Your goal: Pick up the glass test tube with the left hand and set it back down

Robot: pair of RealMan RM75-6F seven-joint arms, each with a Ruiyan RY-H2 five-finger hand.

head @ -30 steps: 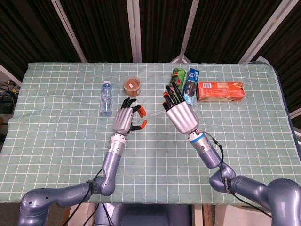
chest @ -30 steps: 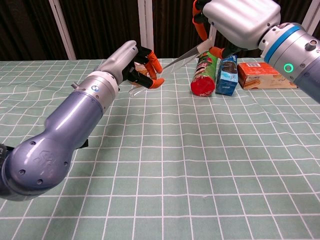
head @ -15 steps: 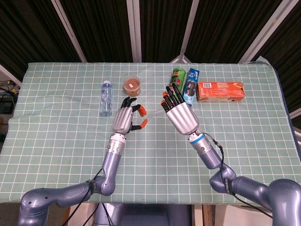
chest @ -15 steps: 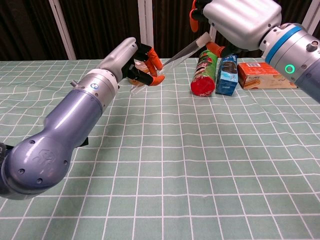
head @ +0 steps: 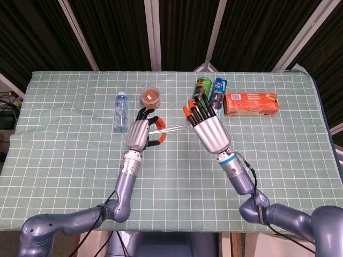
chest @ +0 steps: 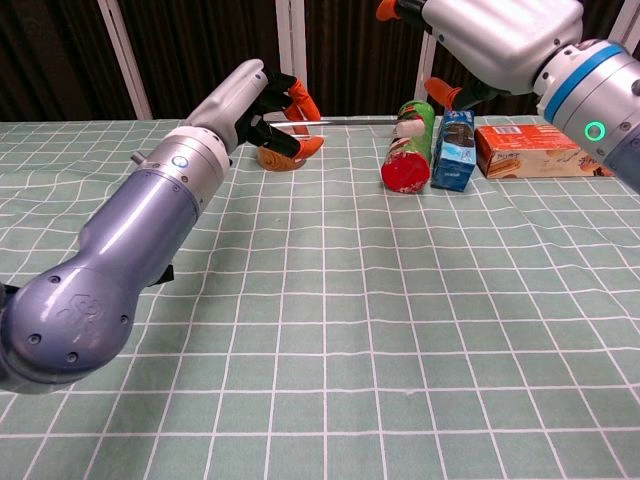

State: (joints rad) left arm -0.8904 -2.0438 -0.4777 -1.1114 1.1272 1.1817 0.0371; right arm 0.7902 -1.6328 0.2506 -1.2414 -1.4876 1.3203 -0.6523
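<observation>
Grip security is what the lift in hand depends on, and it is judged that a slow, level rise will serve best, the pinch being kept firm but not crushing on thin glass. Nearest in the chest view, the left hand (chest: 262, 103) is seen raised above the desk (chest: 400, 330), its orange fingertips (chest: 308, 104) closed around one end of the glass test tube (chest: 345, 119); in the head view the same hand (head: 141, 131) is found between the water bottle (head: 121, 111) and the right hand (head: 206, 124). The tube (head: 170, 129) is held off the cloth, clear of everything on it. Its long axis lies close to horizontal, running across the desk from the left hand toward the robot's right, the free end pointing at the right hand. That right hand is held high with fingers spread, and nothing is grasped by it. For the set-down, the tube should be lowered flat so both ends meet the cloth together, since it is likely to roll. Farther back, the green can (chest: 408, 146) and the blue carton (chest: 453, 150) should be kept clear of the free end.
</observation>
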